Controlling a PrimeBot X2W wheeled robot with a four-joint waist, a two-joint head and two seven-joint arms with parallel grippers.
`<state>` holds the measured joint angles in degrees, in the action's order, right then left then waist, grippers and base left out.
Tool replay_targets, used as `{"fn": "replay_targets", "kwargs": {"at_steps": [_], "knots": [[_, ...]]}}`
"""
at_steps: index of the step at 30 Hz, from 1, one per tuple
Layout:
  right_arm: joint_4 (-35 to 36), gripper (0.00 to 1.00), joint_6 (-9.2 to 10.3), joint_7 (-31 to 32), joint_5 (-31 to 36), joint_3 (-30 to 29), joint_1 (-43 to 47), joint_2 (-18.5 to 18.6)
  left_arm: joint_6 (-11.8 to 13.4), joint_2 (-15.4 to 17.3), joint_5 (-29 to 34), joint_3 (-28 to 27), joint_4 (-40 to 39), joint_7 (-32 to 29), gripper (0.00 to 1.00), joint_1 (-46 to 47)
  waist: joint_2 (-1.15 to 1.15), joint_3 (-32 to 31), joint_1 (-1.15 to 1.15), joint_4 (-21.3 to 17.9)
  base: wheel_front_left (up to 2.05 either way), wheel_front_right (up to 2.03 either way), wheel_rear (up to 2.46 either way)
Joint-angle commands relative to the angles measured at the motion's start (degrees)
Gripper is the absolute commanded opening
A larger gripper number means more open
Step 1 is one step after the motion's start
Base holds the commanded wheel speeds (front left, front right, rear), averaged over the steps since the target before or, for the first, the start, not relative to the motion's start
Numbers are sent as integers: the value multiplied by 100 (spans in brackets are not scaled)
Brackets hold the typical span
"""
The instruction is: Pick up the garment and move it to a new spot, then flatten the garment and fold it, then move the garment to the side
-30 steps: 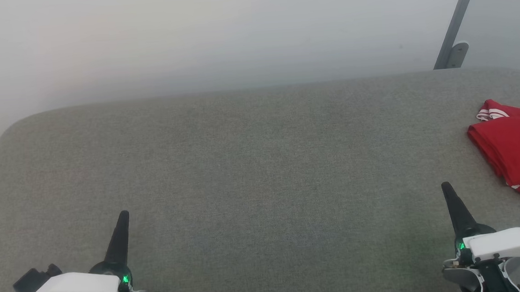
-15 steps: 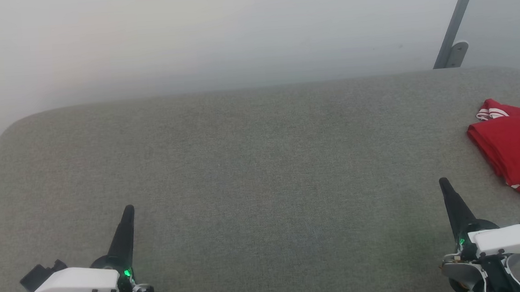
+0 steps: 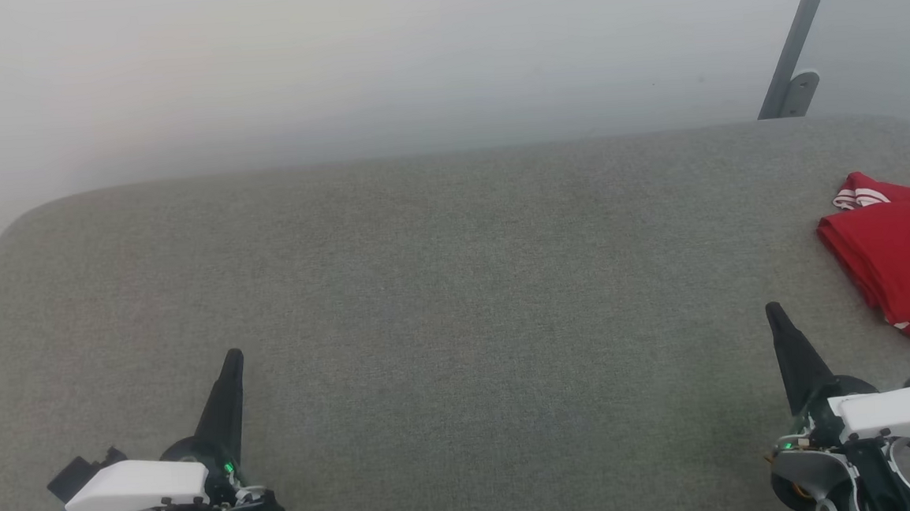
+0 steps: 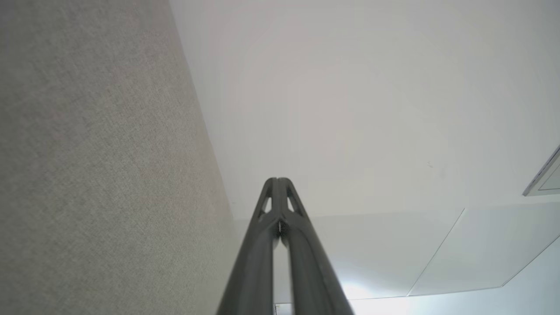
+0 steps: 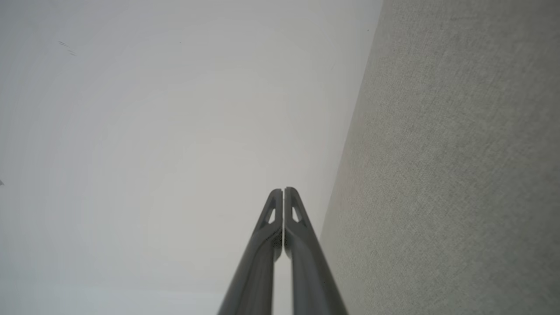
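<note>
Grey tabletop [image 3: 457, 287] carries the garment [image 3: 906, 267], folded at its right edge, so the task looks done; left gripper [image 3: 232, 364] and right gripper [image 3: 776, 316] hover near the front edge, pinched closed and empty.

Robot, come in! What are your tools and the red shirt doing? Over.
Left tool shut, empty. Right tool shut, empty. Garment folded, lying at right edge of grey surface, apart from both. Nothing in the way.

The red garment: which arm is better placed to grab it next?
Right, likely. The right tool is near the folded garment on the robot's right; the left tool is far across the grey surface. Both are shut, empty.
</note>
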<state>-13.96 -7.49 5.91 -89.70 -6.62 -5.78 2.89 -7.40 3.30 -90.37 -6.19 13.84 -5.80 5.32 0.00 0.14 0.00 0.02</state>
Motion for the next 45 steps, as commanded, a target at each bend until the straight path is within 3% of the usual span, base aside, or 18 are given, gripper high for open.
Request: {"fn": "replay_targets", "kwargs": {"at_steps": [1, 45], "knots": [[-10, 0, 0, 53, -143, 8, -56, -3, -16, -19, -140, -29, 10, -48, 0, 116, 0, 1, 0, 0, 0, 0, 0], [-15, 0, 0, 83, -282, 10, -65, -3, -16, -51, -213, -39, 26, -93, 0, 128, 0, 4, 0, -2, 0, 0, 0]]}}
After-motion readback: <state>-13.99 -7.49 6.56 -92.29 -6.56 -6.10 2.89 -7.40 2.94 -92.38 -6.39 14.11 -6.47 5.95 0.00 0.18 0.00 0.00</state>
